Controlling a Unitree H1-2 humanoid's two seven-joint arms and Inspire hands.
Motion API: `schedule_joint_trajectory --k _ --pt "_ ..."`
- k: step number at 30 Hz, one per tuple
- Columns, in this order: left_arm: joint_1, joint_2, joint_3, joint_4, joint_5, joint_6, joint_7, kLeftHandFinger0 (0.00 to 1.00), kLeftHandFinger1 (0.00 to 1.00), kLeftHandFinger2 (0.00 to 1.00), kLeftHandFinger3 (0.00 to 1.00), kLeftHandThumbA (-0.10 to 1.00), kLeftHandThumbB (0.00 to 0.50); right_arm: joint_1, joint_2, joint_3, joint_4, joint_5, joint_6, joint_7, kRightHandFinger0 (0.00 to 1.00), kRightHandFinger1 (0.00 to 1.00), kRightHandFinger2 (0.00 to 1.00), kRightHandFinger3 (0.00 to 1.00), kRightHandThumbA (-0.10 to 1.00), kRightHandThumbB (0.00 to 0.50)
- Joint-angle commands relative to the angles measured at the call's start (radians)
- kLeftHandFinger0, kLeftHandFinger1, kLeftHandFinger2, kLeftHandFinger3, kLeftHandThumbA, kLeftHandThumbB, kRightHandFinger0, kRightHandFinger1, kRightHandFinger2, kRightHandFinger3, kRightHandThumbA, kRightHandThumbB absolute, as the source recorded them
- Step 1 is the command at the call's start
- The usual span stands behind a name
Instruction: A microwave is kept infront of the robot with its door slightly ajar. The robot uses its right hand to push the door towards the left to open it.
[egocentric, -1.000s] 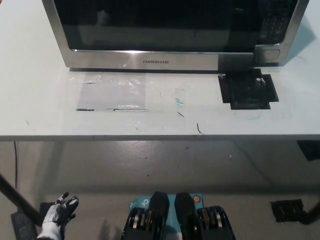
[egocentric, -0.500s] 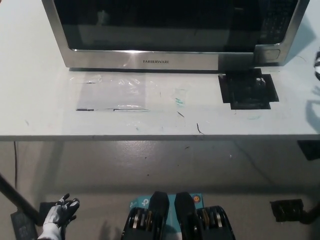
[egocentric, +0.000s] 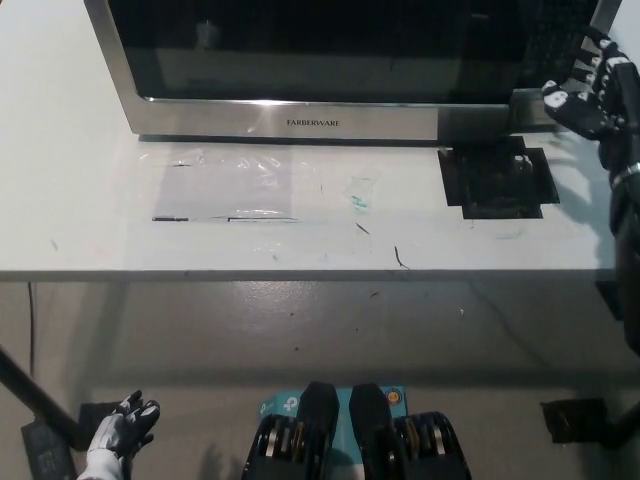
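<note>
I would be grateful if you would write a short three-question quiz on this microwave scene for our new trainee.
1. True or false: the right hand is raised beside the lower right corner of the microwave.
2. Where is the left hand? A) on the microwave door B) low at the picture's lower left, below the table edge C) on the black patch
3. Fill in: the brand printed on the microwave's lower front strip is ____.

Key:
1. True; the hand is at the right corner, fingers apart.
2. B; it rests there, away from the work.
3. FARBERWARE.
</note>
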Motion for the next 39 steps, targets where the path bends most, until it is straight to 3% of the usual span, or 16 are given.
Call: schedule_joint_trajectory --k 1,4,9,13,15,18,22,24,25,27,29,33,39 --pt "-0.011 0.007 -0.003 -0.017 -0.012 -0.04 -0.002 0.97 0.9 0.87 0.95 0.36 0.143 -0.094 -0.006 0.016 0.054 -0.044 -0.127 0.003 0.52 0.77 0.85 0.97 0.51 0.129" --pt "-0.013 0.006 0.005 -0.017 -0.022 -0.033 -0.005 1.0 0.92 0.9 0.96 0.35 0.129 -0.13 -0.006 0.024 0.129 -0.048 -0.166 0.003 0.48 0.75 0.82 0.94 0.49 0.151" --pt "-0.001 0.002 0.001 -0.041 -0.02 -0.019 -0.001 1.0 0.92 0.92 0.98 0.32 0.121 -0.178 -0.012 0.033 0.226 -0.064 -0.227 0.0 0.47 0.72 0.78 0.86 0.41 0.138" --pt "-0.001 0.002 -0.005 -0.044 -0.019 -0.016 -0.005 0.99 0.91 0.91 0.95 0.32 0.106 -0.197 -0.019 0.035 0.261 -0.071 -0.249 0.008 0.47 0.72 0.77 0.87 0.42 0.148" --pt "0.002 0.003 -0.008 -0.047 -0.015 -0.015 -0.005 1.0 0.93 0.91 0.96 0.34 0.123 -0.225 -0.018 0.039 0.288 -0.077 -0.244 0.007 0.47 0.71 0.76 0.9 0.41 0.166" --pt "0.003 0.007 -0.017 -0.043 -0.009 -0.032 -0.008 1.0 0.92 0.89 0.95 0.37 0.14 -0.252 -0.018 0.057 0.32 -0.093 -0.274 0.021 0.42 0.63 0.7 0.84 0.39 0.152" --pt "0.001 0.008 -0.021 -0.029 -0.008 -0.035 -0.004 0.99 0.89 0.87 0.94 0.36 0.125 -0.234 -0.013 0.07 0.304 -0.099 -0.302 0.035 0.42 0.65 0.74 0.84 0.4 0.148" --pt "0.007 0.005 -0.022 -0.055 -0.005 0.001 0.011 0.99 0.89 0.87 0.95 0.37 0.123 -0.215 -0.007 0.072 0.276 -0.098 -0.294 0.036 0.42 0.65 0.74 0.84 0.39 0.137" --pt "0.014 0.005 -0.015 -0.058 -0.02 0.0 -0.004 1.0 0.91 0.9 0.96 0.36 0.111 -0.184 0.001 0.073 0.251 -0.092 -0.292 0.045 0.46 0.66 0.75 0.86 0.36 0.131" --pt "0.015 0.008 -0.02 -0.06 -0.015 0.002 -0.005 1.0 0.93 0.91 0.94 0.38 0.111 -0.162 -0.002 0.086 0.223 -0.105 -0.284 0.054 0.43 0.65 0.74 0.89 0.42 0.127" --pt "0.009 0.011 -0.024 -0.045 -0.011 -0.003 -0.006 1.0 0.93 0.93 0.94 0.38 0.133 -0.131 -0.001 0.094 0.178 -0.109 -0.257 0.06 0.41 0.64 0.74 0.9 0.41 0.127" --pt "0.007 0.015 -0.025 -0.031 -0.017 -0.026 -0.012 1.0 0.94 0.96 0.99 0.38 0.128 -0.037 0.003 0.107 0.039 -0.092 -0.208 0.094 0.44 0.67 0.75 0.89 0.4 0.131" --pt "0.014 0.013 -0.012 -0.055 -0.032 -0.001 -0.009 0.97 0.9 0.92 0.98 0.36 0.132 0.147 0.019 0.12 -0.233 -0.056 -0.102 0.132 0.45 0.69 0.76 0.93 0.36 0.071"
